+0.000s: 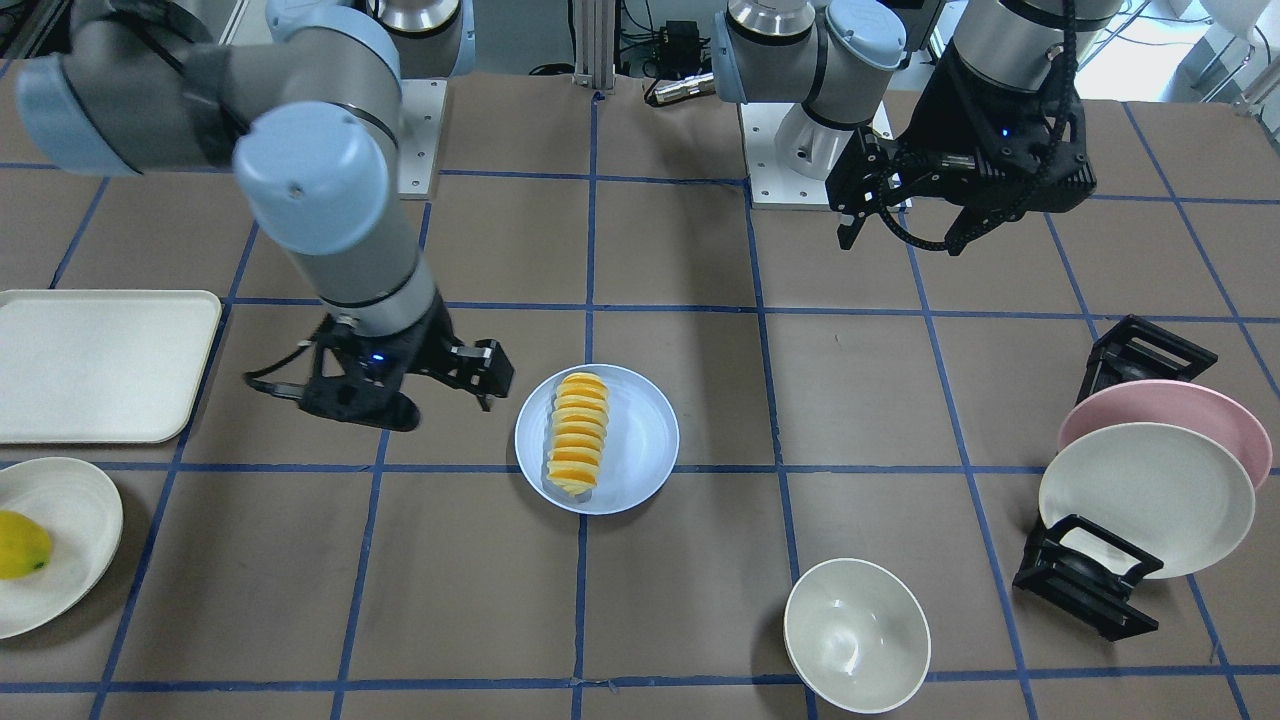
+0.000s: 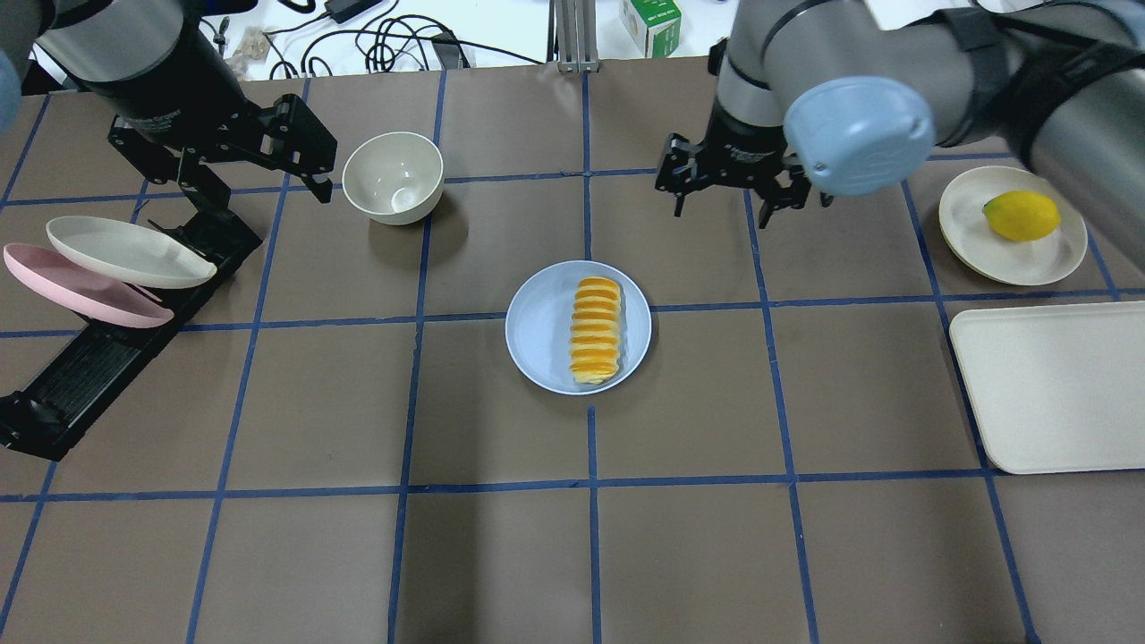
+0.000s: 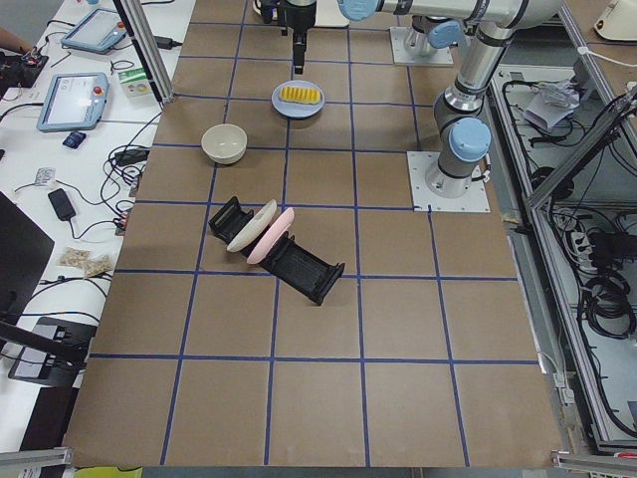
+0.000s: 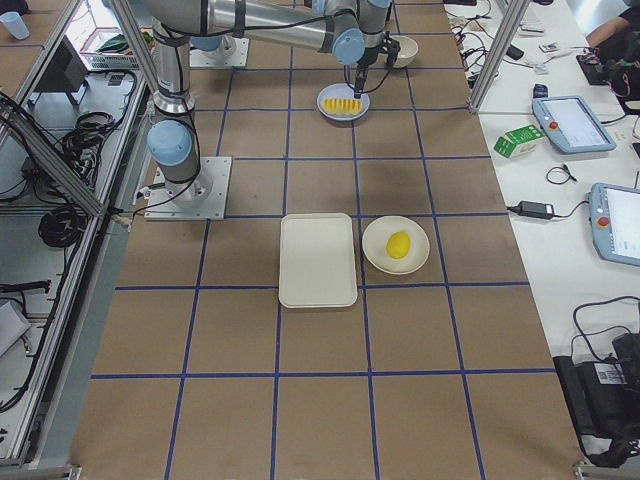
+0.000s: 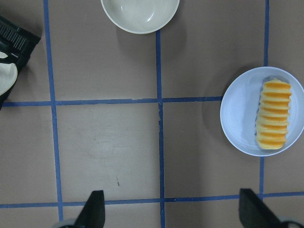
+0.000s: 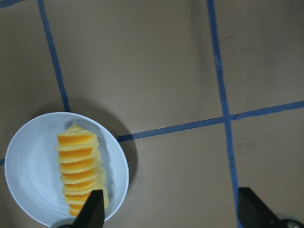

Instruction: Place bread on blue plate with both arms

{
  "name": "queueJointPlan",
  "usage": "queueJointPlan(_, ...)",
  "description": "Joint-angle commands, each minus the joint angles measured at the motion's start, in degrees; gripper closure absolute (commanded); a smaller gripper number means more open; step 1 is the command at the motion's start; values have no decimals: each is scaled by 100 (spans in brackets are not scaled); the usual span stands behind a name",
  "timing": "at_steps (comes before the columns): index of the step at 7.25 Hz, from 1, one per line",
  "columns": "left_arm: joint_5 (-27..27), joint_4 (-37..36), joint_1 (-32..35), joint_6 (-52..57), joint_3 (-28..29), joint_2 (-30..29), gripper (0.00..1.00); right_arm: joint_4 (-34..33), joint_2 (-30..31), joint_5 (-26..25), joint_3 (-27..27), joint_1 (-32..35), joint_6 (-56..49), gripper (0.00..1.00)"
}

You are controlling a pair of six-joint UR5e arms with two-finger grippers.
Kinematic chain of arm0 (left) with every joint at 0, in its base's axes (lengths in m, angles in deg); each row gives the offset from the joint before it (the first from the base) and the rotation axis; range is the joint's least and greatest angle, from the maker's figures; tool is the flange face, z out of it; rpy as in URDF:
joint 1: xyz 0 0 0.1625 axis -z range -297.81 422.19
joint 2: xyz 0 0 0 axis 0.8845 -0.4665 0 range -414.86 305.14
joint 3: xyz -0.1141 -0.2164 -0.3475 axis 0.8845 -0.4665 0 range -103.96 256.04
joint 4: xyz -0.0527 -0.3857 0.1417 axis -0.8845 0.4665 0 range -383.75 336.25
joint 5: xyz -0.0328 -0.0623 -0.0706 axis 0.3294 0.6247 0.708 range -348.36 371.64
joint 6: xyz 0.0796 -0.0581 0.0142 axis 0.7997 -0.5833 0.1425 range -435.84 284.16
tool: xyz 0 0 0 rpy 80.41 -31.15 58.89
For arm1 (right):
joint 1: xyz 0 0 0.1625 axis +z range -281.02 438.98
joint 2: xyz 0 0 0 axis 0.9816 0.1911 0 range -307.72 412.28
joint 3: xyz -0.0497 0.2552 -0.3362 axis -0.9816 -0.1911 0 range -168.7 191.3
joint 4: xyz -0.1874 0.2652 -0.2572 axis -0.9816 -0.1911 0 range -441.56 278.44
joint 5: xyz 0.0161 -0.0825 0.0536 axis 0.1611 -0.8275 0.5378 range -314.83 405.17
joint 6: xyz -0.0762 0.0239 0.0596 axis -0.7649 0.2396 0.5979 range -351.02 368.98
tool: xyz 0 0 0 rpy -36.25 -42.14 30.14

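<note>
- Found ridged yellow-orange sliced toy bread lying flat on round matte pale blue plate, mid-worktop, well clear of every edge.
- Noted bread's long axis running from robot's edge toward operators' edge, set slightly toward the blue plate's right side, with the robot-side end close to the rim.
- Saw black two-finger right claw raised over brown paper worktop with blue tape grid, near the blue plate on its right side. Spread wide open, gripping nothing, touching neither bread nor blue plate.
- Saw black two-finger left claw raised toward the worktop's left end, well apart from the blue plate. Likewise spread wide open, with nothing held.
- Logged cream round bowl standing upright left of blue plate, nearer the operators' edge.
- Logged black slotted rack toward the left edge, carrying tilted pink plate and tilted cream-white plate side by side.
- Logged cream round dish toward the right edge with smooth yellow lemon-like fruit resting on it.
- Logged cream rectangular tray just beside that dish, on its robot's-edge side.
</note>
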Motion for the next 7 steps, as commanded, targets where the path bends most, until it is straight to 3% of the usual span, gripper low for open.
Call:
queueJointPlan(1, 0, -2, 1, -3, -8, 12, 0, 519, 520, -171, -47, -487, -314, 0)
queueJointPlan(3, 0, -2, 1, -3, -8, 21, 0, 1029, 942, -163, -21, -550, -314, 0)
queueJointPlan(7, -9, 7, 1, -21, -8, 12, 0, 1048, 1119, -119, -47, -532, -472, 0)
